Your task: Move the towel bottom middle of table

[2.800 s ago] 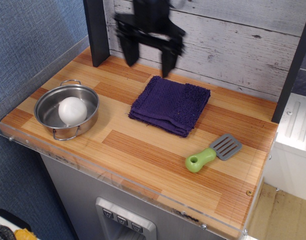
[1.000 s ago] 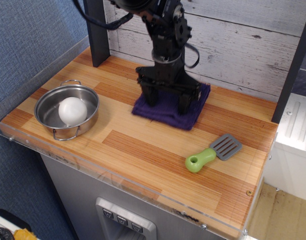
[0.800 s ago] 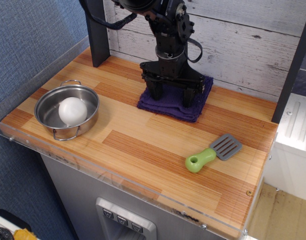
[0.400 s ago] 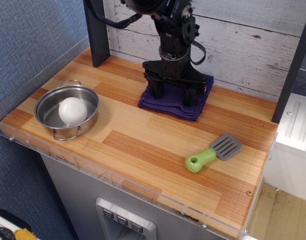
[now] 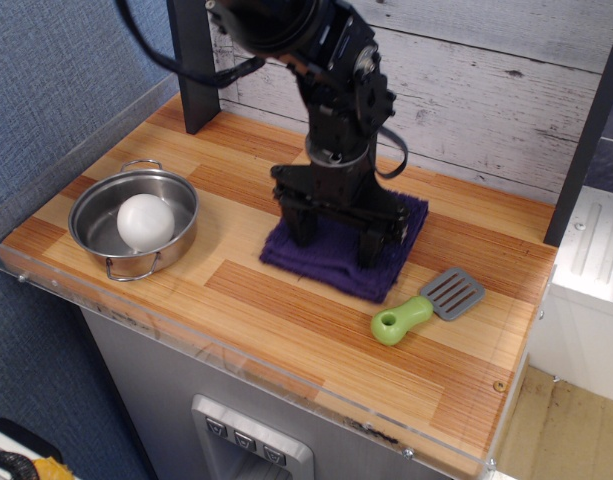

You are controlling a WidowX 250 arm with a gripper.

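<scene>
The towel (image 5: pixel 331 255) lies flat on the table (image 5: pixel 286 310), right of centre and nearer the back wall than the front rim, with one side facing the front edge and a corner close to the spatula (image 5: pixel 427 305). We read it as roughly square, so it has little long axis to speak of; its sides run roughly along and across the table's planks, and the fold seems to lie along the front-left side, though the dark pile makes that hard to confirm.

The gripper (image 5: pixel 333 232) stands on top of the cloth, its two fingers (image 5: pixel 370 244) planted well apart and pressing down into the fabric. We judge this wide-spread stance to be deliberate: instead of pinching a fold, the arm pins the towel against the wood so it can be dragged across the surface without bunching. Nothing is caught between the jaws that we can see.

The front middle of the table, just ahead of the towel's leading side, is bare wood, so a slide toward the rim looks unobstructed. The steel pot (image 5: pixel 134 222) with its white ball (image 5: pixel 145 221) sits well off to the left, and the spatula's green handle (image 5: pixel 400 321) is the nearest thing the cloth might brush.
</scene>
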